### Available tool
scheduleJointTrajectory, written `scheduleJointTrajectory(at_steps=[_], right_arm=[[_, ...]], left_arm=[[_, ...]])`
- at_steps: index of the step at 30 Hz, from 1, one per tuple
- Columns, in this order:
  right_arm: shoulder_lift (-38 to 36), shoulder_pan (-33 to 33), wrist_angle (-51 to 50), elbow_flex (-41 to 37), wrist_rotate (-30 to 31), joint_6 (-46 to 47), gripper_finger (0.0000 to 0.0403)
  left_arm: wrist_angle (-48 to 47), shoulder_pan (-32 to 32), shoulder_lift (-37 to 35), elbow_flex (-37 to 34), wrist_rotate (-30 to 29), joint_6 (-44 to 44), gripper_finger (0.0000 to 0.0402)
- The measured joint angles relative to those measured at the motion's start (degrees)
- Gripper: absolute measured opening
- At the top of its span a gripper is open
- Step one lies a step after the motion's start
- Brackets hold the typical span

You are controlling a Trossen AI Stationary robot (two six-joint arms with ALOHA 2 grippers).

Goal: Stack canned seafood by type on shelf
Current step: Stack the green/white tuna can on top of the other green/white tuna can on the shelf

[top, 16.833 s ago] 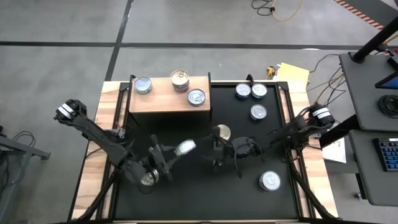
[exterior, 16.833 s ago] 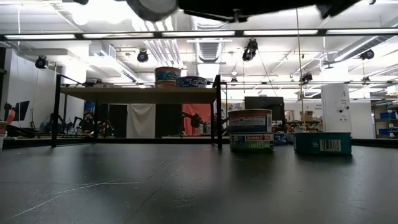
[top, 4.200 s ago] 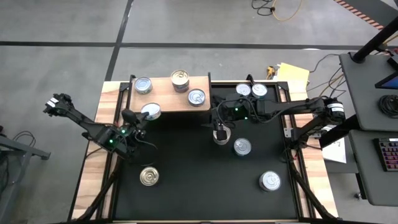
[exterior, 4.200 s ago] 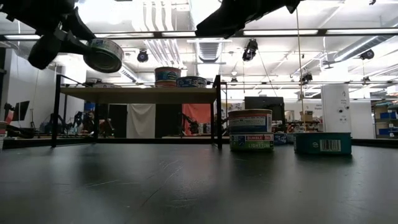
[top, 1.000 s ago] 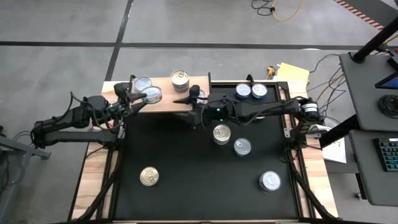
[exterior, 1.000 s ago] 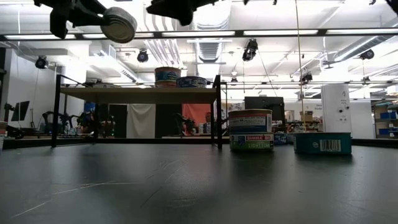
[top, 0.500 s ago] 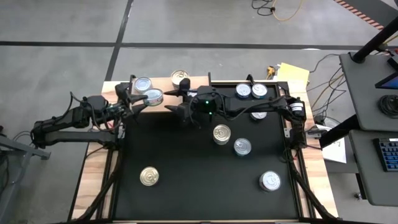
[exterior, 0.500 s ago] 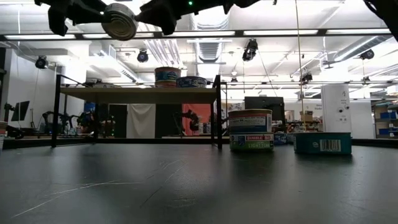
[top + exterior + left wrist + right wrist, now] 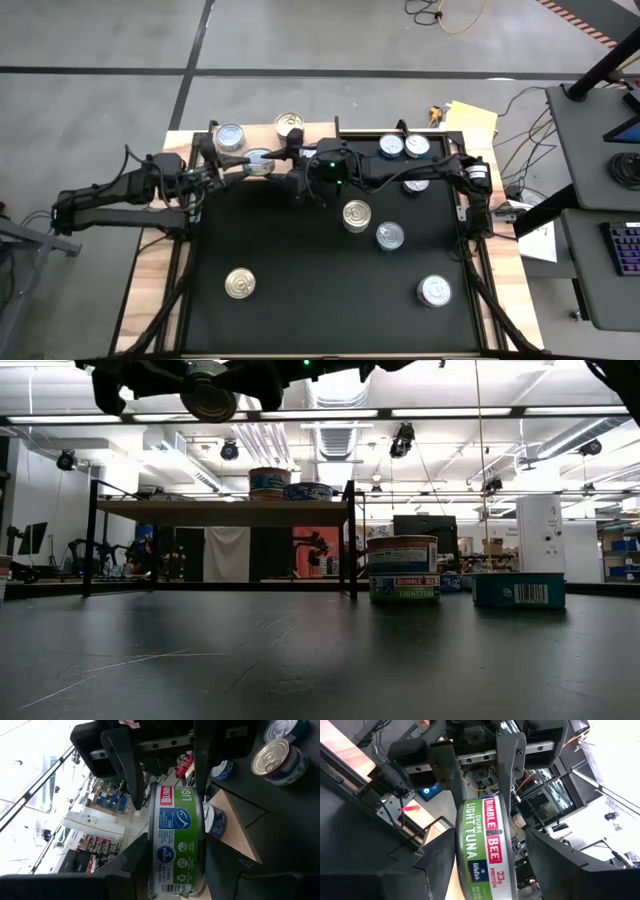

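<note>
Held in the left jaws, clamped on its two flat faces: one tuna can (image 9: 258, 160) with a green and white label, roughly level, hanging in the air above the wooden shelf (image 9: 258, 137) and well clear of the shelf top in the low view. Left arm (image 9: 110, 200) reaching in from the left edge of the tabletop (image 9: 300, 310). Right arm (image 9: 400, 172) stretched across from the right side, ending just beside that same can. Right jaws spread around the can from the opposite side, one finger (image 9: 435, 865) close against it, the other (image 9: 555, 865) standing off with a clear gap, so not gripping. Seen in the left wrist view: the can (image 9: 175, 840) edge-on between the near dark fingers, with the other arm's pair straddling its far end. Resting on the shelf: a silver-topped can (image 9: 229, 136) near the left end and a gold-topped can (image 9: 289, 124) at the back edge. Spread over the black tabletop: a gold-topped can (image 9: 356, 215) near the middle, a silver-topped can (image 9: 390, 236) just beside it, another silver-topped one (image 9: 433, 291) toward the front right, and a lone gold-topped one (image 9: 239, 283) front left. At the back right, side by side: two more cans (image 9: 390, 147), blue and silver on top.
</note>
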Motion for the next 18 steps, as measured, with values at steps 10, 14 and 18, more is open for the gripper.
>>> scheduleJointTrajectory(at_steps=[10, 14, 18], right_arm=[[0.0, -0.5, -1.5, 0.0, 1.4, -2.0, 0.0144], [0.0, -0.6, -1.5, 0.0, 1.5, -3.9, 0.0137], [-0.4, -0.6, -1.6, 0.0, 4.1, -5.7, 0.0137]], left_arm=[[1.5, 0.0, -0.3, 0.0, 0.2, -0.4, 0.0125], [2.2, 0.0, 0.1, 0.0, -0.5, -0.6, 0.0161], [3.6, 0.0, 0.7, 0.0, -6.4, -1.9, 0.0215]])
